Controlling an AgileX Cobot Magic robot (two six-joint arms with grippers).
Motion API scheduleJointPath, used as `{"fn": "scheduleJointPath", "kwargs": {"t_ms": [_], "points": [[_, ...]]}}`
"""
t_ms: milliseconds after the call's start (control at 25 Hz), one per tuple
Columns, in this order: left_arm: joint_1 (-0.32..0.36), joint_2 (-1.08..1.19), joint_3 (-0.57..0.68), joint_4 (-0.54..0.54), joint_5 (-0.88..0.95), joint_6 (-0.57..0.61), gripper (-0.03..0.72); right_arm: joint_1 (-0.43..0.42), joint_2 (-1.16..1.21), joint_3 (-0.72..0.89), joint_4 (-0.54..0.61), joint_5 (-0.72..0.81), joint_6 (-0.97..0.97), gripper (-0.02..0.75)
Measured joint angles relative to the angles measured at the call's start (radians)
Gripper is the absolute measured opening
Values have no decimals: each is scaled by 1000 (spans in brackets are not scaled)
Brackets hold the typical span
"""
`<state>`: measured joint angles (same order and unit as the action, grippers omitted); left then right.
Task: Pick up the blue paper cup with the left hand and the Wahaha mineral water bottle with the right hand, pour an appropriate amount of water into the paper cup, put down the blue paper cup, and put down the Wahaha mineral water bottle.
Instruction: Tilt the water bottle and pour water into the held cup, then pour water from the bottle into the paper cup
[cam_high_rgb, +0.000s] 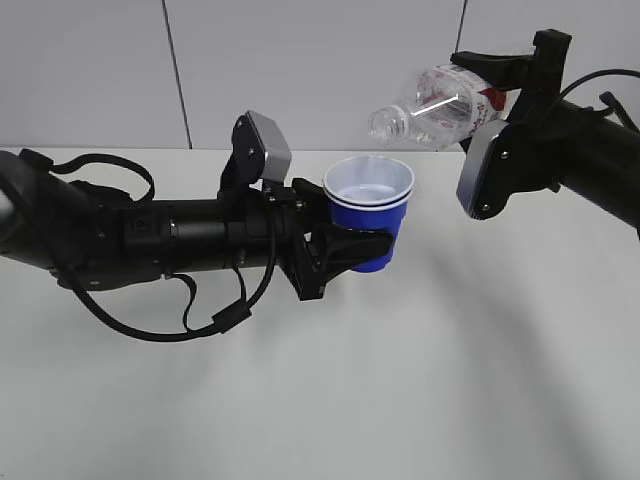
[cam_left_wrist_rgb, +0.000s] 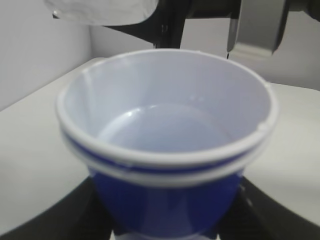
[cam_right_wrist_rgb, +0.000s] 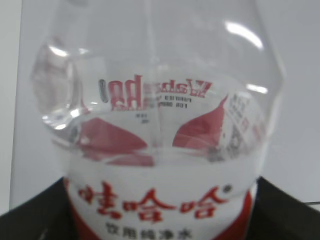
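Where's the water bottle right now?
In the exterior view the Wahaha mineral water bottle is upper right, tipped in the right gripper, mouth above the blue paper cup.

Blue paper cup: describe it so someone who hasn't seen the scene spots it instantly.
Look above the middle of the white table, where the left gripper clamps the blue paper cup upright in the air. It is small, tapered and deep blue with a white inside and doubled white rim, unlike the clear Wahaha mineral water bottle tilted above it.
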<state>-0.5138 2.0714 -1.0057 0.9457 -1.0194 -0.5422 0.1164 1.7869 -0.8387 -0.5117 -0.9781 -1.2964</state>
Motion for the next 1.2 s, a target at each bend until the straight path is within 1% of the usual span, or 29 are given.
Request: {"fn": "scheduleJointPath", "kwargs": {"t_ms": [600,880,1200], "points": [[5,0,0,-8,0,0,425,0,0,0,-7,-5,-44,470],[5,0,0,36,0,0,425,0,0,0,-7,-7,-48,470],[5,0,0,47,0,0,425,0,0,0,-7,-7,-50,470]]}}
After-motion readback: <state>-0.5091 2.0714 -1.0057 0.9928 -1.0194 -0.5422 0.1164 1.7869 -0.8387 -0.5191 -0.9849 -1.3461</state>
